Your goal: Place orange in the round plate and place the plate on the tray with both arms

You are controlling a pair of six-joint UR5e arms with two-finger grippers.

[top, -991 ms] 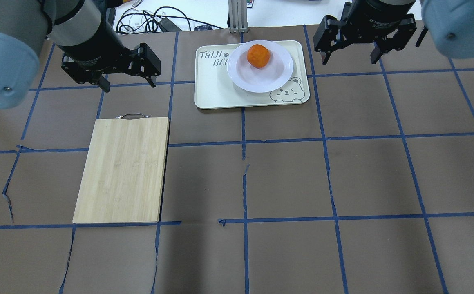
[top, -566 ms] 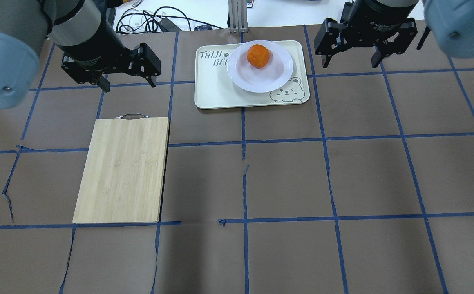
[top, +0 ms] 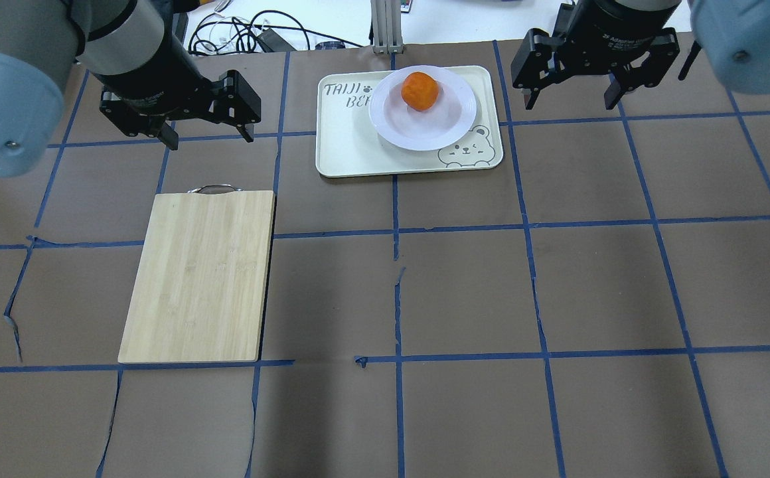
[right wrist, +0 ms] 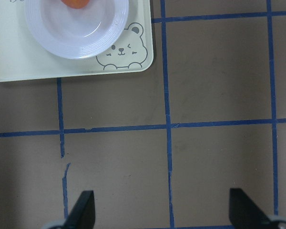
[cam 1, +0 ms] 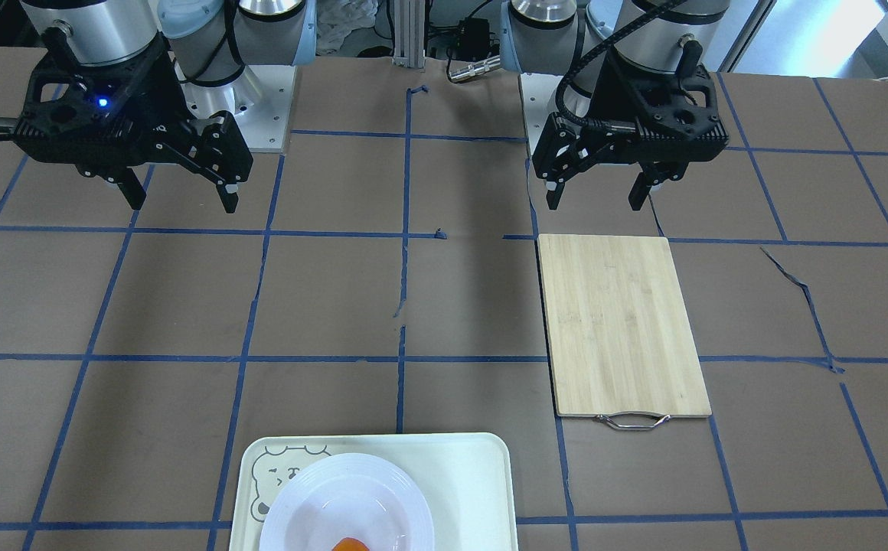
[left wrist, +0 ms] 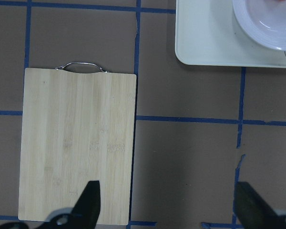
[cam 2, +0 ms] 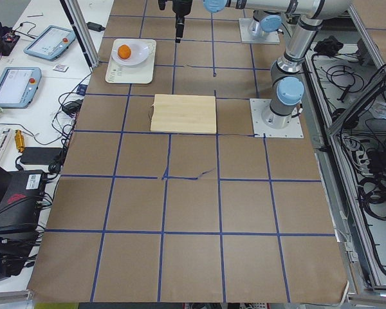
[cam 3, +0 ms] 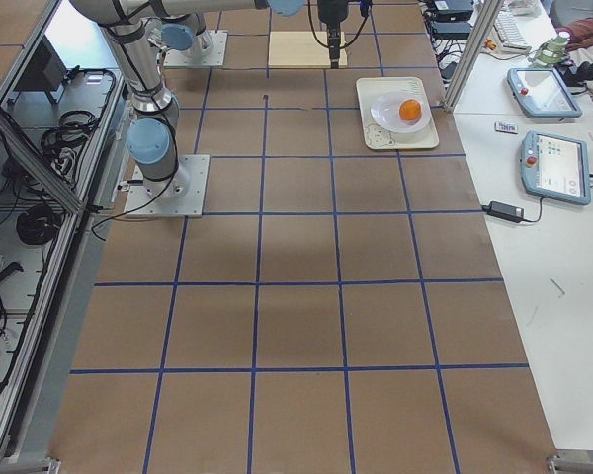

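Observation:
The orange sits in the white round plate, and the plate rests on the cream tray at the table's far middle. The same plate and tray show at the bottom of the front-facing view, with the orange cut by the frame edge. My left gripper hangs open above the table, left of the tray. My right gripper hangs open to the tray's right. Neither holds anything. Both are raised well clear of the plate.
A bamboo cutting board with a metal handle lies on the left half of the table. Blue tape lines grid the brown table cover. Cables and an aluminium post stand beyond the table's far edge.
The right gripper has stayed almost exactly in place. The left arm, plate, orange and tray have not moved.

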